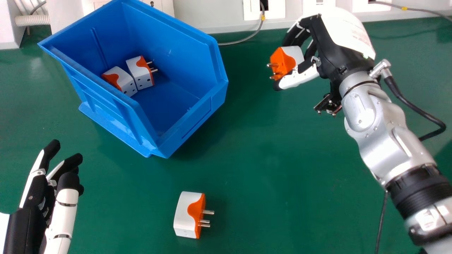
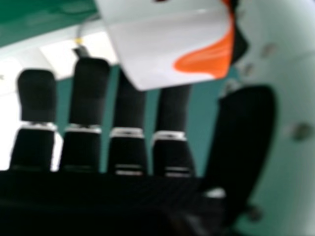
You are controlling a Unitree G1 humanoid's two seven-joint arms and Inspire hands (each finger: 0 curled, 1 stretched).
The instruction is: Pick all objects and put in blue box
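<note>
Across most of the head view, a green desk (image 1: pixel 254 169). Over its right side, the silver right forearm (image 1: pixel 383 141), slanting in from the near corner. Toward the far left, an open blue box (image 1: pixel 114 107), set at an angle. To the right of the box and apart from it, the right hand (image 1: pixel 323 42), with fingers and thumb clamped on a white and orange plug (image 1: pixel 291 54), prongs facing the box. At near left, the left hand (image 1: pixel 26 225), fingers apart, nearly straight and holding nothing. Inside the box, side by side, a left plug (image 1: pixel 124 82) and a right plug (image 1: pixel 138 76). On the near middle of the desk, a loose plug (image 1: pixel 183 215), prongs toward the right.
</note>
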